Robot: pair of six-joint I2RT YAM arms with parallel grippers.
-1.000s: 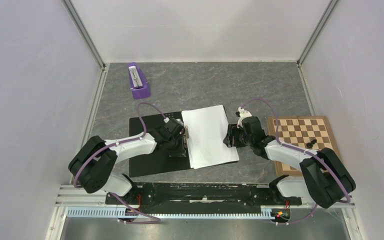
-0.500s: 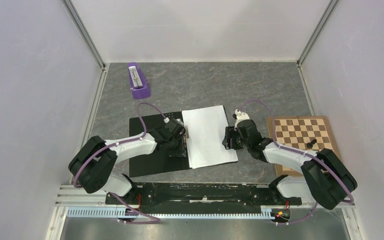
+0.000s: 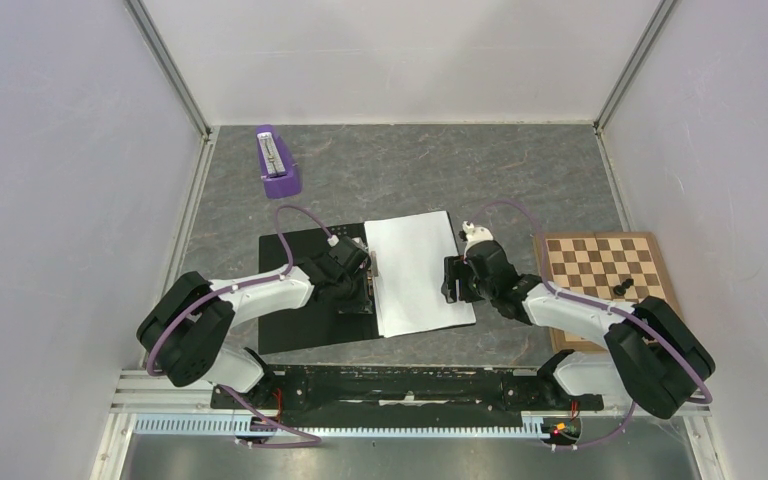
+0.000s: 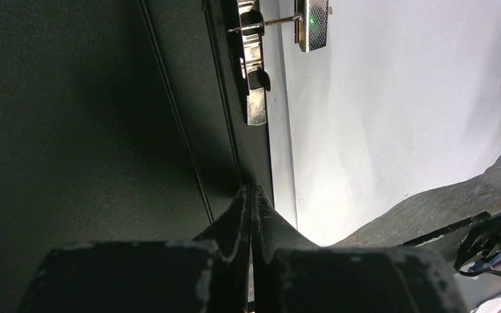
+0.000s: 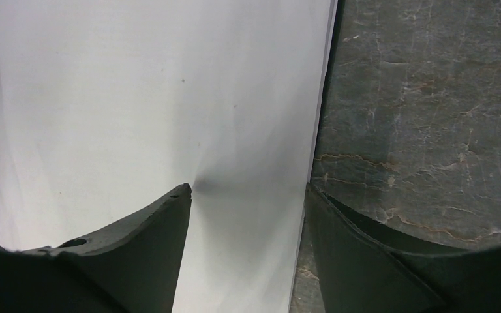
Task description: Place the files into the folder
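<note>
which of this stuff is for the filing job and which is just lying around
For the job: white files; open black folder.
Lying about: chessboard with dark pieces; purple object.

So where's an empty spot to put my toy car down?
The far stretch of table, from the purple stand across to the right wall, is bare. The middle is crowded: folder, files, left gripper and right gripper, chessboard on the right.
</note>
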